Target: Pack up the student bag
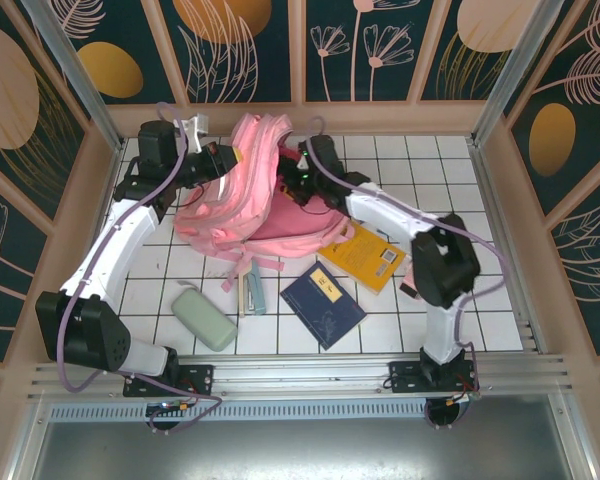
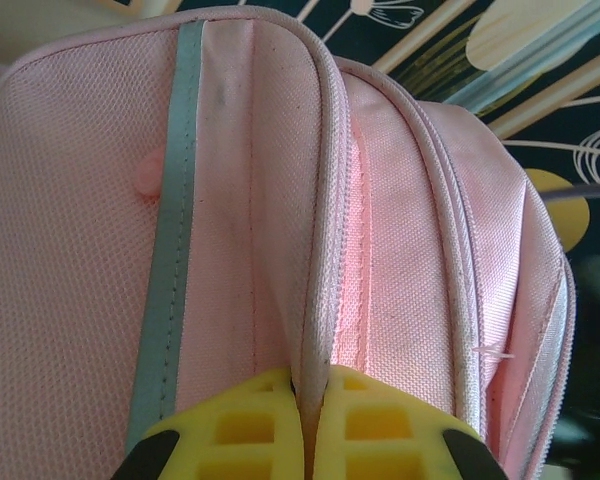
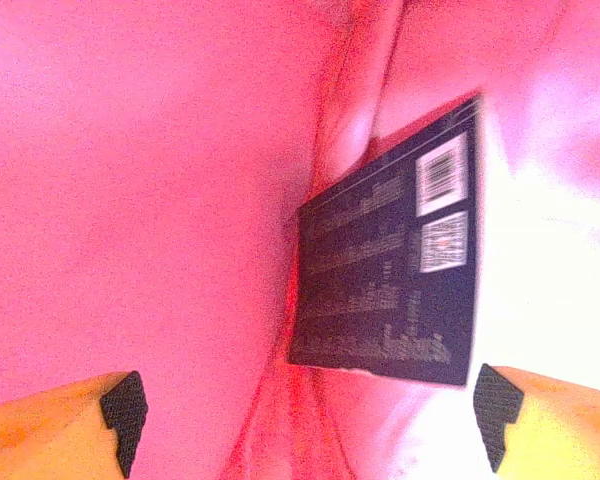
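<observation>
Between the left gripper (image 2: 308, 432) fingers (image 2: 242, 428), the student bag (image 2: 75, 200) seam sits pinched.

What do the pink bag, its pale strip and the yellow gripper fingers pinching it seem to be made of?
Student bag: matte woven fabric; fine weave grain shows. Pale strip: smoother sewn-on tape, perhaps reflective; stitch lines along its edges. Fingers of the left gripper: likely moulded plastic; square hollows.
</observation>
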`<state>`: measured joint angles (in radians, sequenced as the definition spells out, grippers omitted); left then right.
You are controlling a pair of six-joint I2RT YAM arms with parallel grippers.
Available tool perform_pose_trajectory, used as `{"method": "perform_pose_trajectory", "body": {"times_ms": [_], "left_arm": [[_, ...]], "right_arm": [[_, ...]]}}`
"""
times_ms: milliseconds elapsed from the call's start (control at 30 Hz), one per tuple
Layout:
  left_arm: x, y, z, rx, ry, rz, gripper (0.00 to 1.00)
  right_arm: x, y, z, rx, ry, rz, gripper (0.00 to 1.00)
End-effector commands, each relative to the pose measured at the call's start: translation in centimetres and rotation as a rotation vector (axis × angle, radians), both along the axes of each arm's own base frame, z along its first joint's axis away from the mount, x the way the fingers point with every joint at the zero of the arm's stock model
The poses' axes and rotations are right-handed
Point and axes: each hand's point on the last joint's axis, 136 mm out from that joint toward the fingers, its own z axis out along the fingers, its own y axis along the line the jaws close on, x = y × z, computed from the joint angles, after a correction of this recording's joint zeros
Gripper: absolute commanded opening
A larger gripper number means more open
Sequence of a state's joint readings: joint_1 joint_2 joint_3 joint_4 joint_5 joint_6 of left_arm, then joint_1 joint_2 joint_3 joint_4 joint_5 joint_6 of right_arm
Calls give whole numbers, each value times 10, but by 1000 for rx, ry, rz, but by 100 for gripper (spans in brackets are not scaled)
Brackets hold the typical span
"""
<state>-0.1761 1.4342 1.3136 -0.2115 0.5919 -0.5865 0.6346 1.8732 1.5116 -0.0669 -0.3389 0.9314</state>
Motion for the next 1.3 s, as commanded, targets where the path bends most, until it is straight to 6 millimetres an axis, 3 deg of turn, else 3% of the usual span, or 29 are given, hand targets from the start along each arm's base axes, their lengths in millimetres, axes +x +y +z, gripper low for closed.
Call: {"method": "perform_pose_trajectory", "body": {"times_ms": [0, 167, 267, 367, 533, 633, 733, 800, 1000, 1133, 1267], "left_arm": [[2, 3, 64, -52, -233, 5, 0], [8, 5, 55, -36, -215, 26, 0], [10, 5, 44, -38, -185, 30, 0], [12, 1, 24, -34, -139, 39, 0], [10, -9, -8, 78, -111, 51, 0], [14, -1, -20, 117, -93, 105, 0], [20, 1, -33, 128, -67, 124, 0], [21, 1, -42, 135, -51, 127, 0], [17, 6, -51, 148, -64, 140, 0], [15, 5, -49, 142, -73, 134, 0], [14, 3, -46, 134, -81, 126, 0]], "right_arm": [[-9, -46, 38, -53, -116, -37, 87], [-42, -76, 76, -92, -244, -25, 80], [-75, -101, 79, -127, -256, -37, 80], [-118, -125, 52, -141, -171, -47, 76], [-203, -140, -29, -321, 76, 54, 71], [-240, -155, -54, -442, 142, 90, 71], [-252, -180, -86, -545, 207, 70, 73], [-256, -186, -109, -597, 260, 84, 74], [-246, -204, -156, -756, 307, 49, 80], [-242, -193, -174, -701, 341, 104, 82], [-248, -172, -180, -611, 364, 190, 79]]}}
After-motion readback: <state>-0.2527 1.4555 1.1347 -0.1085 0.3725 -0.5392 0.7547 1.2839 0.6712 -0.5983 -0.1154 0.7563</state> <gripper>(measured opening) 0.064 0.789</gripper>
